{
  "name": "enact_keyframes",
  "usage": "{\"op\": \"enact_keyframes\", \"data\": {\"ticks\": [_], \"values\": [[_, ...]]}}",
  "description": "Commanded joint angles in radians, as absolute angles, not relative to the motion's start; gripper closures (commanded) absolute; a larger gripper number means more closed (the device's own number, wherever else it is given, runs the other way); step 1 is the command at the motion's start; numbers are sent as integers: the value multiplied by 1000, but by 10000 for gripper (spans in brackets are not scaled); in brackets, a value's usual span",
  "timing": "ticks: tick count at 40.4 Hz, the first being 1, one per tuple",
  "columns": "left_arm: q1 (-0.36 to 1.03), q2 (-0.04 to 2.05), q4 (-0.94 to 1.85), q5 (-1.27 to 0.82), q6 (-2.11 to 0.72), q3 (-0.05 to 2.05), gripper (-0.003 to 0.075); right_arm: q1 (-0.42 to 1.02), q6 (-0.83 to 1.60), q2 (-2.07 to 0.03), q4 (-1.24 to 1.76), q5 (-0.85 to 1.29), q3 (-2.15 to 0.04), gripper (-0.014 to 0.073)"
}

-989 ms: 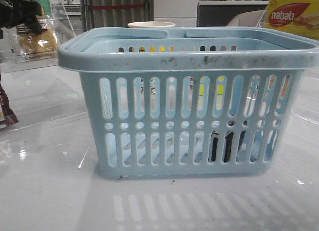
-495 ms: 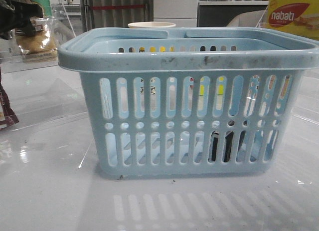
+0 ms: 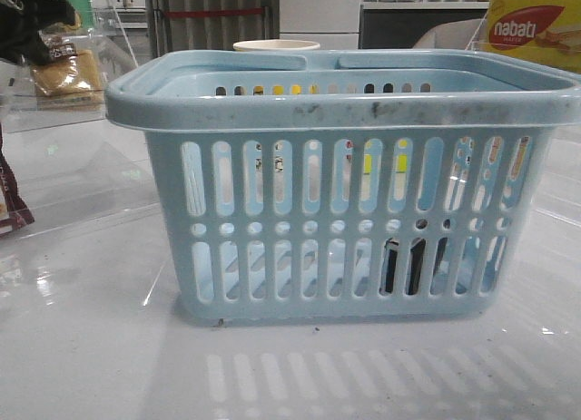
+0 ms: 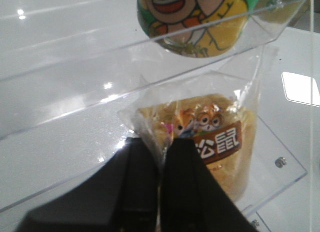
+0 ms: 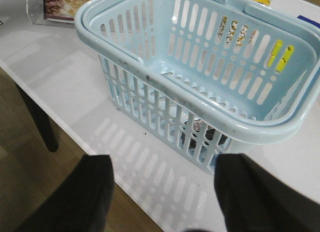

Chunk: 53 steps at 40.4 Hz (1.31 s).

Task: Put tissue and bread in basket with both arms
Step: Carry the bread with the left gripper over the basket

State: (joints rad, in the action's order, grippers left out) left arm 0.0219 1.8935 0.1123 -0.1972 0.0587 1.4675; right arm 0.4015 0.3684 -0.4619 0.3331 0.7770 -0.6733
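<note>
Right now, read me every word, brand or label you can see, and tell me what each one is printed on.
"nabati": white letters on the yellow-and-red box at the back right in the front view.
"公鼠": white characters on the dark label band of the bread, whose wrapper the left gripper pinches; part of the text is hidden by the fingers.
Snack packet beyond the basket: print too small to read.
Cartoon-printed pack: no legible words.

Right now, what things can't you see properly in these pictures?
- The tissue: in the front view only dark strips show through the basket slots; in the right wrist view the rim covers most of it.
- The bread: the front view's left edge and the left gripper hide part of it.
- The right gripper: its fingertips are cut off by the right wrist view's edge.
- The maroon packet: mostly cut off by the front view's left edge.
</note>
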Motion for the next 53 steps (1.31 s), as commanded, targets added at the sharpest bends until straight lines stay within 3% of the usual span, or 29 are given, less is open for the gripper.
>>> {"op": "enact_keyframes", "data": {"ticks": [1, 15, 29, 43, 53], "values": [[22, 1778, 119, -184, 65, 1505, 629, 400, 379, -466, 350, 708, -701, 56], [87, 1587, 110, -392, 0, 1505, 629, 400, 379, -466, 350, 708, -701, 56], [320, 1449, 108, -577, -183, 1505, 629, 400, 379, -466, 350, 708, -701, 56], [591, 1467, 106, -661, -208, 1503, 629, 400, 379, -466, 350, 708, -701, 56], [640, 1527, 103, -642, -208, 1503, 624, 400, 379, -466, 350, 708, -701, 56]]}}
